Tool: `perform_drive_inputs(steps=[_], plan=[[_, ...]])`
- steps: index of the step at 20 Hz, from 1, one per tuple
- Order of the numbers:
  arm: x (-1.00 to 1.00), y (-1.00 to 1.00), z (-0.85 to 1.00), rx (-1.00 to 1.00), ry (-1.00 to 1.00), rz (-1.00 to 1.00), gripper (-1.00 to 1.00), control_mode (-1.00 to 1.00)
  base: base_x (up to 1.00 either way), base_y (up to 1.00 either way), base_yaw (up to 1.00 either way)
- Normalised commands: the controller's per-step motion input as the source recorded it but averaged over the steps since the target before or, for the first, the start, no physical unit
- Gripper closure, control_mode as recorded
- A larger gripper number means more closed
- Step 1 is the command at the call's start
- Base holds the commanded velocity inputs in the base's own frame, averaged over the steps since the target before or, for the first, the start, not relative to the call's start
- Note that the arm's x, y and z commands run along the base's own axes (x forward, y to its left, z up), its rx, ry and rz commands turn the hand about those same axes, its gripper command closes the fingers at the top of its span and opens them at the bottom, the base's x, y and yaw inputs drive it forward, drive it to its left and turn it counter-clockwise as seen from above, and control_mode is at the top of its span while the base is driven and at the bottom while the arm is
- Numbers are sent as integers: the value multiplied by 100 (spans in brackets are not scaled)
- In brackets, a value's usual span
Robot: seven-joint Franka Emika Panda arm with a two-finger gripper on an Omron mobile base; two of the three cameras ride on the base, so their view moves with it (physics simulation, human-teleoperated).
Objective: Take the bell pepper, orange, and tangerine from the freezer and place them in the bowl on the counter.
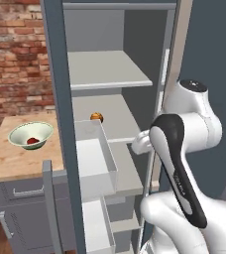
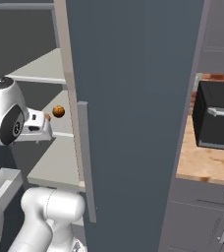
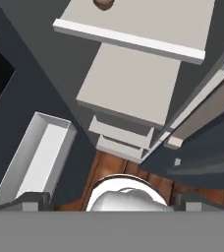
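Note:
The freezer [image 1: 58, 99] stands open with pale grey shelves. A round orange-brown fruit [image 1: 96, 117] [image 2: 58, 111] [image 3: 103, 3] lies at the back of the middle shelf; I cannot tell if it is the orange or the tangerine, and the other one is hidden. The red bell pepper [image 1: 32, 141] lies in the pale bowl [image 1: 21, 130] on the wooden counter [image 1: 16, 161], left of the freezer. My gripper [image 3: 111, 201] hangs open and empty in front of the shelves, tilted down, well short of the fruit. Its white hand [image 2: 35, 126] is level with the middle shelf.
A translucent bin [image 1: 97, 158] [image 3: 33, 157] is pulled out at the freezer's left side, with another [image 1: 96, 225] below it. The open freezer door [image 2: 133, 98] stands close on the right. A black appliance [image 2: 217, 118] sits on the counter beyond it. Wooden floor [image 3: 109, 167] shows below.

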Motion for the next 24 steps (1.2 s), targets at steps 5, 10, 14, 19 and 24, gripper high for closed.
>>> perform_drive_inputs(steps=[5, 10, 14, 19, 24], plan=[[52, 22, -2, 6, 0, -4, -100, -100, 0, 0, 0], [52, 21, -10, 3, 0, -5, -100, -100, 0, 0, 0], [57, 5, -15, 0, 0, -7, -100, -100, 0, 0, 0], [24, 0, -22, 0, 2, 0, -100, -100, 0, 0, 0], [10, 2, -30, 0, -3, 0, -100, -100, 0, 0, 0]])
